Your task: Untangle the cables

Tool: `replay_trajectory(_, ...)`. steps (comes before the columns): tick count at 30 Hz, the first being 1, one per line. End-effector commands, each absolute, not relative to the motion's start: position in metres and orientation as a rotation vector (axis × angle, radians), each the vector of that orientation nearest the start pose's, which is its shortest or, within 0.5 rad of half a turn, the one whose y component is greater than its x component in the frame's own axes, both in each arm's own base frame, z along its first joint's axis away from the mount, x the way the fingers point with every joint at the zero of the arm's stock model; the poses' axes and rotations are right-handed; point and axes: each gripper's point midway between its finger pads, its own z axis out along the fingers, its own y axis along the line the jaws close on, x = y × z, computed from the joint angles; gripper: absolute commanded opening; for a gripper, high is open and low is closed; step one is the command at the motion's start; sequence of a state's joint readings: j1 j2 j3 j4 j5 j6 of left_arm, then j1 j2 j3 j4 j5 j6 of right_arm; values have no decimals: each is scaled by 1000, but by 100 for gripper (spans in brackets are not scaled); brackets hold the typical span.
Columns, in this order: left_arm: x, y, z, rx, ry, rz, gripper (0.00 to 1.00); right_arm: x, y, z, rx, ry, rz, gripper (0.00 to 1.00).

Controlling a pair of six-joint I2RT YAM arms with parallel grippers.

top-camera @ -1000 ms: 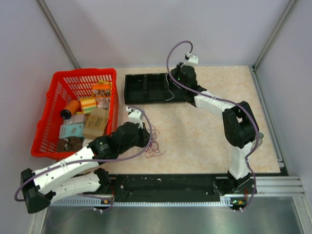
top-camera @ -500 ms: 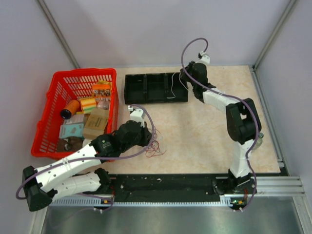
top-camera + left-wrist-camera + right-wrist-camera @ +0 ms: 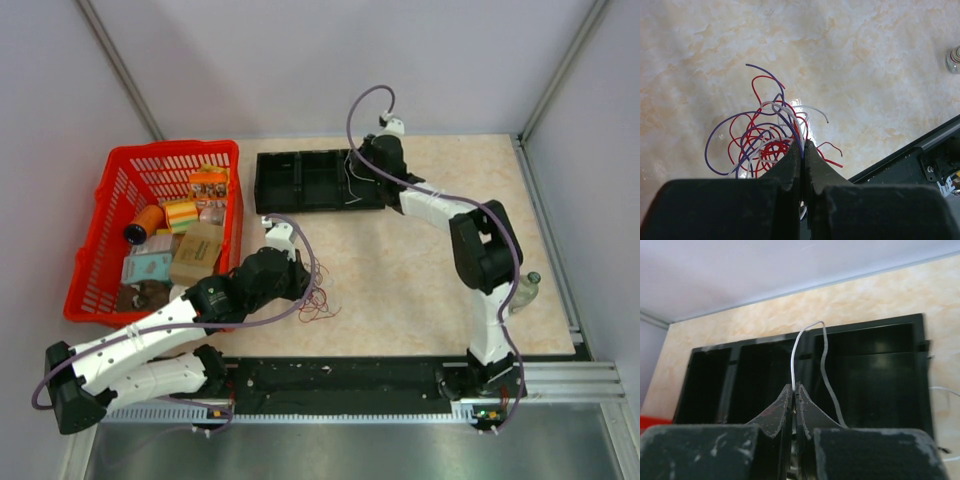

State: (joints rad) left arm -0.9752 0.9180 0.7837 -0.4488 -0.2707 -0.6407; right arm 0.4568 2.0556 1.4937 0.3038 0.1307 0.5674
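The cables (image 3: 765,137) lie as a loose tangle of red, purple and white strands on the beige table, also seen in the top view as the cables (image 3: 316,300). My left gripper (image 3: 803,145) is shut on strands at the tangle's left edge; a purple and a white strand run between its fingers. In the top view the left gripper (image 3: 300,287) sits just left of the tangle. My right gripper (image 3: 795,386) is shut on a single white cable (image 3: 792,355), which arches up and droops into the black tray (image 3: 865,324). From above, the right gripper (image 3: 365,162) hangs over the tray's right end.
A red basket (image 3: 100,250) full of packages stands at the left. The black three-compartment tray (image 3: 320,208) lies at the back centre. A small clear bottle (image 3: 528,286) stands at the right edge, also seen as the bottle (image 3: 954,59). A black rail (image 3: 340,376) runs along the front.
The right gripper swung right with the white cable and has come back left over the tray's right end. The left gripper shifted slightly toward the tangle, then held still.
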Motion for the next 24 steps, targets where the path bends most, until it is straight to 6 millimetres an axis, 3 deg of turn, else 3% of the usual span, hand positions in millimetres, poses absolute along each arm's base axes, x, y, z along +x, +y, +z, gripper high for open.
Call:
replay_trajectory(1,195,-243,207,183,2119,-696,0,539,296,263,192,1689,718,0)
replay_trajectory(8,195,-246,202,185,2128,-703,0,521,310,310,211,1596,934,0)
replay_trajectory(10,195,-247,201,190,2131,-705,0,520,314,315,211,1581,959,0)
replay_trajectory(19,194,-244,201,184,2132,-691,0,522,314,346,159,1520,938,0)
replay_trajectory(24,196,-244,204,186,2125,-686,0,508,306,375,139,1464,933,0)
